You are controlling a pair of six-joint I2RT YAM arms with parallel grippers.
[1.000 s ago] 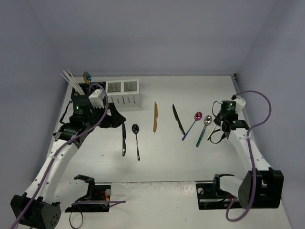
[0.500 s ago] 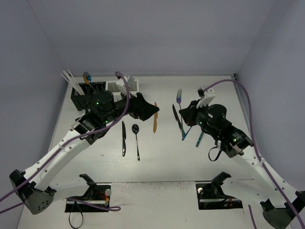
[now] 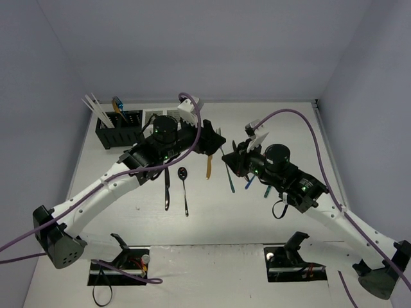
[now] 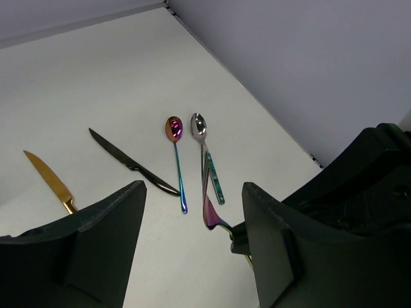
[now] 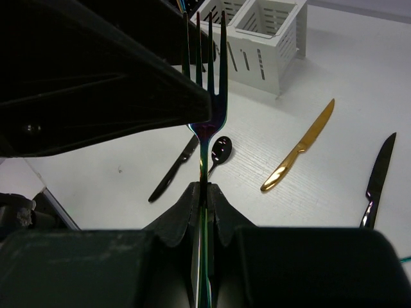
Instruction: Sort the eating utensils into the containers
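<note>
**Fork Poised Between Two Arms**

The right fingers [image 5: 176, 221] are pinching the fork [image 5: 204, 96] by its handle above the tabletop [image 3: 270, 115]. Its tines are pointing at the left fingers [image 4: 96, 250], which are standing apart, holding nothing. I'm judging a handover is coming. The right wrist view is showing the white caddy [image 5: 270, 32] beyond; the left's isn't.

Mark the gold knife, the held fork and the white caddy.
gold knife [image 5: 298, 146], right wrist view, middle of its length
fork [image 5: 208, 112], right wrist view, base of the tines
white caddy [image 5: 270, 70], right wrist view, slotted side wall
</note>
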